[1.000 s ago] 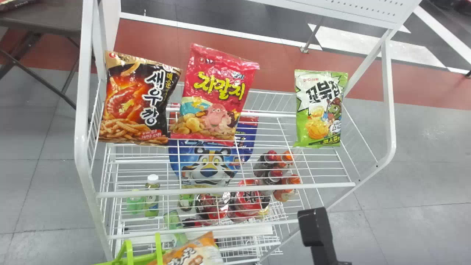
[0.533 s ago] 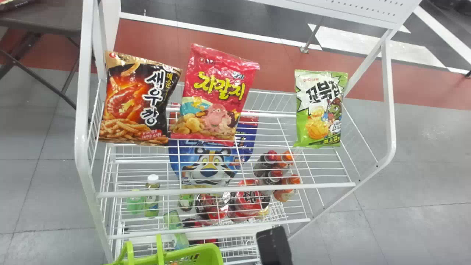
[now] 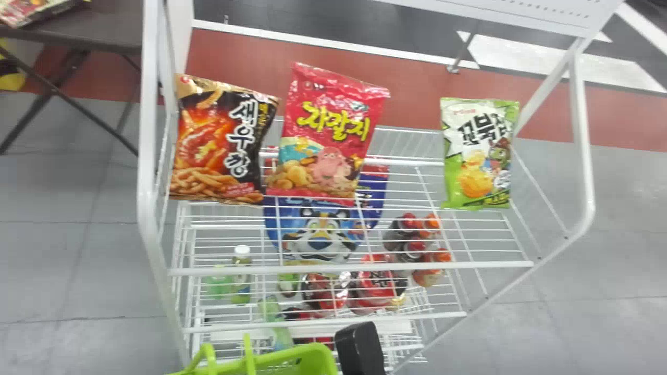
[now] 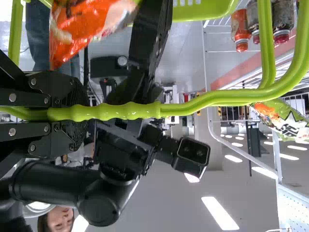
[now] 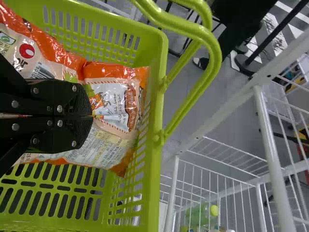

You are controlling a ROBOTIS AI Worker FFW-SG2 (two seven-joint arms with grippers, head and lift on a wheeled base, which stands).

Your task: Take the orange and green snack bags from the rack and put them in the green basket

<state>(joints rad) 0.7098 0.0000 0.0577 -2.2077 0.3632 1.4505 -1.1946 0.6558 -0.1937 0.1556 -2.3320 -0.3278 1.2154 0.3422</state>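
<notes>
Right jaws: closed, with a fold of the orange snack bag (image 5: 113,99) pinched between them, inside the green basket (image 5: 155,188); just beside them, a second orange bag (image 5: 48,58) is seen. Left jaws: closed around the basket's handle (image 4: 125,111), by which a tilt could be caused were the lowered bag pressed down unevenly. Farther out, the green snack bag (image 3: 471,172) is borne on the rack (image 3: 349,269); it could be crowded out by bags left heaped.

Right arm (image 3: 359,346) nearer basket (image 3: 325,362)
</notes>
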